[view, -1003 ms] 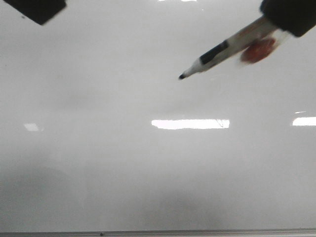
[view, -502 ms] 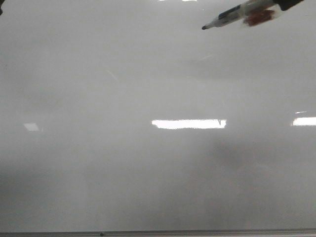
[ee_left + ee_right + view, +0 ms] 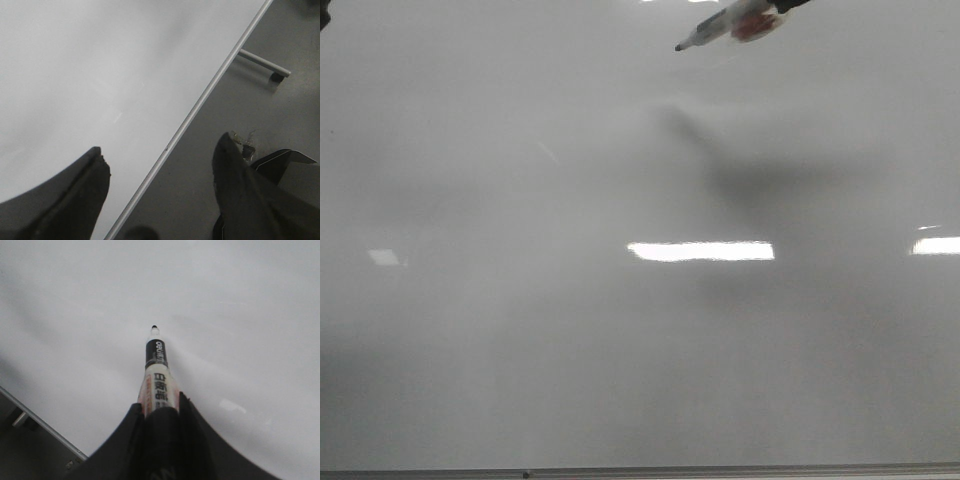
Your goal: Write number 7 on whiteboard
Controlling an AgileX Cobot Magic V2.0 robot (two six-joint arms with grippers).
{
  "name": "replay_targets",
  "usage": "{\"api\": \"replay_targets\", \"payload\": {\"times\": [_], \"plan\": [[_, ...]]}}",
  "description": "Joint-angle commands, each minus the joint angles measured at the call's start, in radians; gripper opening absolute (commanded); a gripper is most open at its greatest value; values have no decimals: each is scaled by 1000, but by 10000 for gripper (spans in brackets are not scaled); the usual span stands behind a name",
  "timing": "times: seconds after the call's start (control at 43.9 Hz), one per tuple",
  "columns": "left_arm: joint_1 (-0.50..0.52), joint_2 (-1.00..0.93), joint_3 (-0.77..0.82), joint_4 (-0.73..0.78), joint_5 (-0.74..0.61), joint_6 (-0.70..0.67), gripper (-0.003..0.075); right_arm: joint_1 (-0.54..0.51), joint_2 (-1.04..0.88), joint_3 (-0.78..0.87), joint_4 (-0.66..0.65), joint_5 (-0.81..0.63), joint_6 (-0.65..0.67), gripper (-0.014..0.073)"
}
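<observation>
The whiteboard [image 3: 520, 330] fills the front view, glossy pale grey, with a thin metal strip [image 3: 640, 471] along its lower edge. No number 7 shows on it. My right gripper [image 3: 160, 407] is shut on a white marker [image 3: 157, 375] with a black tip [image 3: 154, 329]; the tip is close over the board [image 3: 240, 300]. In the front view the marker [image 3: 715, 28] pokes in at the top edge, tip pointing left. My left gripper [image 3: 162, 152] is open and empty over the board's edge strip [image 3: 200, 105].
Bright rectangular light reflections [image 3: 700, 250] lie across the board's middle. Beside the board in the left wrist view is grey floor [image 3: 210, 180] and a metal stand foot with a caster [image 3: 265, 64]. A dark shadow of the arm [image 3: 750, 175] falls on the board.
The marker has moved up and to the left in the front view, now mostly out of frame at the top edge. The left gripper has mostly left the front view's top left corner.
</observation>
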Motion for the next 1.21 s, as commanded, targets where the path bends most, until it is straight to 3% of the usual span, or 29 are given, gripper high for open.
{"api": "replay_targets", "payload": {"times": [0.0, 0.228, 0.524, 1.186], "plan": [[2, -15, -25, -25, -62, -10, 440, -8, 9, -47, 24, -79, 1, -65], [2, -15, -25, -25, -62, -10, 440, -32, 44, -47, 23, -102, 1, -65], [2, -15, -25, -25, -62, -10, 440, -190, 41, -47, -19, 9, 1, -65], [2, -15, -25, -25, -63, -10, 440, -151, 123, 18, -24, 118, -71, -65]]}}
